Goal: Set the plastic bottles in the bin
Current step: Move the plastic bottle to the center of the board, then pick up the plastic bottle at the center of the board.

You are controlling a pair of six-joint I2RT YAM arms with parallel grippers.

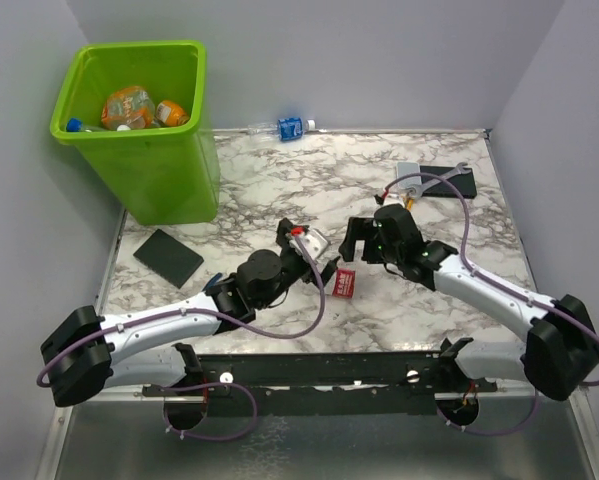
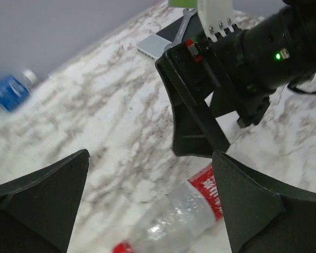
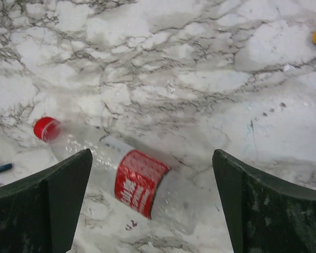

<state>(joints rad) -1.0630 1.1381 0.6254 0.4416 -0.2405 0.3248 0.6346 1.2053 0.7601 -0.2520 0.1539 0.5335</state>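
Note:
A clear plastic bottle (image 1: pixel 344 282) with a red label and red cap lies on its side on the marble table, loose, between my two grippers. My left gripper (image 1: pixel 324 262) is open just left of it; in the left wrist view the bottle (image 2: pixel 184 216) lies low between the spread fingers (image 2: pixel 258 211). My right gripper (image 1: pixel 357 245) hovers open above it, with the bottle (image 3: pixel 136 182) lying across the gap, nearer the left finger. Another bottle (image 1: pixel 289 127) with a blue label lies at the far edge. The lime-green bin (image 1: pixel 169 170) at far left holds several bottles (image 1: pixel 129 105).
One flat black pad (image 1: pixel 167 256) lies in front of the bin. A second black pad (image 1: pixel 449 180) with a wrench and a grey plate sits at far right. Blue-handled pliers (image 1: pixel 214 283) lie under my left arm. Grey walls close in the table.

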